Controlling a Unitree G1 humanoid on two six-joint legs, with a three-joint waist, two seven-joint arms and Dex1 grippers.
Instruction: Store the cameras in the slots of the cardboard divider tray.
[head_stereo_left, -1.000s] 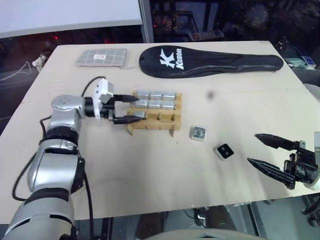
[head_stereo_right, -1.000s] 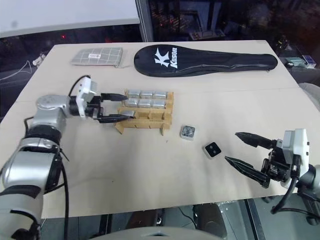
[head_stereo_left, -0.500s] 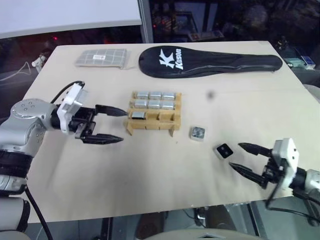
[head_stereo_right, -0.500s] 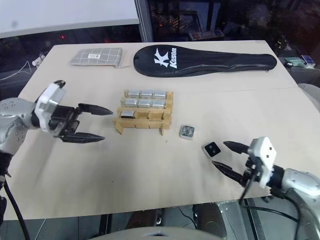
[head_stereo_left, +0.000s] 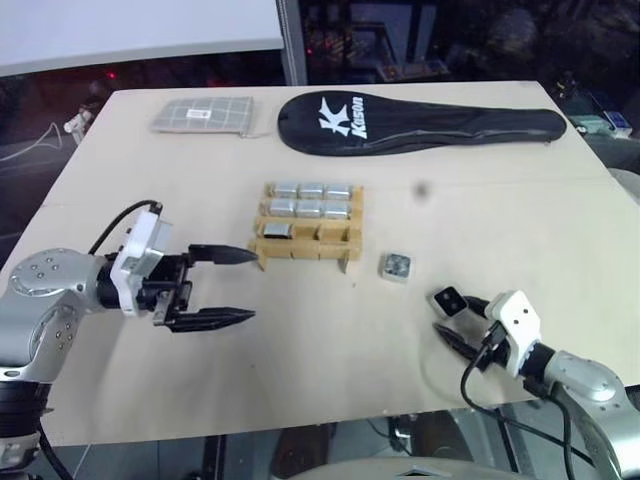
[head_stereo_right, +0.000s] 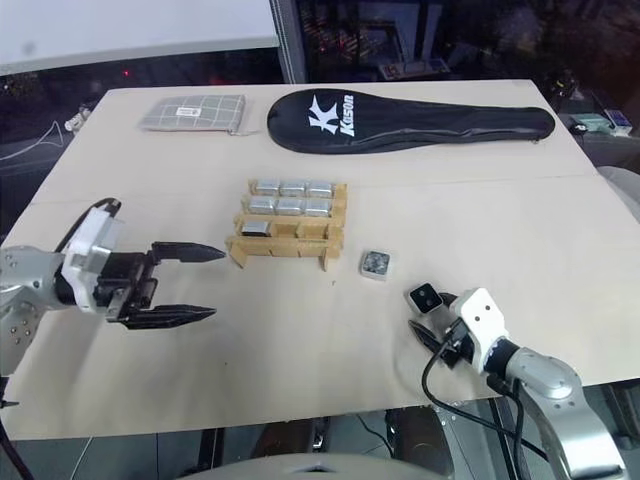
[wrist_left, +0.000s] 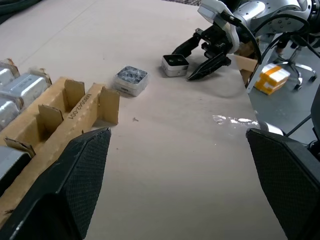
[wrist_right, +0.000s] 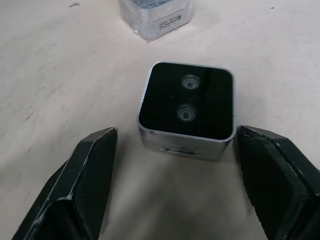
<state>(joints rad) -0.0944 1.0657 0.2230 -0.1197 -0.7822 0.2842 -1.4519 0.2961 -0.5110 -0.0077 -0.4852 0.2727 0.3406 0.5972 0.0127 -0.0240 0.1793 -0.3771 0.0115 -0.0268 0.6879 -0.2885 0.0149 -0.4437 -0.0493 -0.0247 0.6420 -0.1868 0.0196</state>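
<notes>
On the table (head_stereo_left: 520, 210), the tray (head_stereo_left: 306, 232) sits mid-board w/ grey cameras in seven slots. Right of the tray lies a grey camera (head_stereo_left: 396, 266); further right, a black-faced camera (wrist_right: 187, 109) sits between the right gripper's (wrist_right: 175, 175) spread fingers, not yet gripped. Left gripper (head_stereo_left: 222, 286), wide open & empty, hovers left of the tray.

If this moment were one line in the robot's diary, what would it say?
right end effector: open, straddling black-faced camera | left end effector: open, empty, beside tray | grey camera: loose on table
</notes>
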